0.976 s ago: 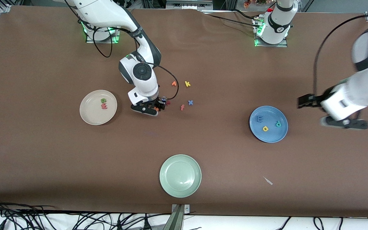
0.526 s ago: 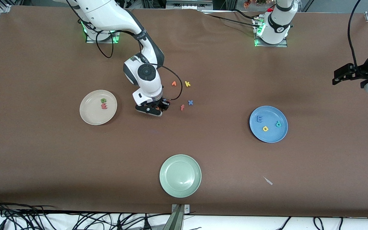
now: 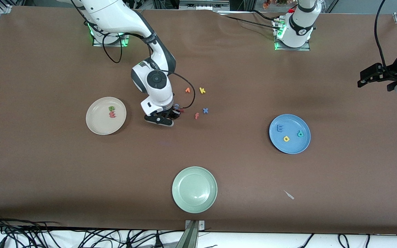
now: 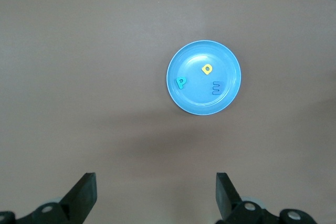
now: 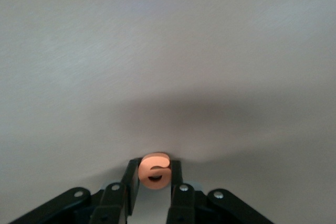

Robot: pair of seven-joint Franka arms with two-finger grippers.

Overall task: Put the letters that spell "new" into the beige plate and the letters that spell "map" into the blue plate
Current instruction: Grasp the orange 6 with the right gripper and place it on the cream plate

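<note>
Orange foam, the rounded e (image 5: 155, 170) sits pinched between the right gripper (image 5: 154, 182) fingers above matte brown table (image 3: 240, 165), while the left gripper (image 4: 155, 198) waits wide open, empty.

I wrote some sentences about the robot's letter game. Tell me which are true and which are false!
1. The right gripper has its jaws shut on the orange e. True.
2. The blue plate holds three letters. True: the blue m, the yellow a and the teal p.
3. The pale green plate has a letter in it. False: nothing lies in it.
4. The beige plate already holds all of "new". False: only the green n and the pinkish-red w lie there.
5. The left gripper is holding a letter. False: its jaws are open with nothing between them, high above the table by the blue plate.
</note>
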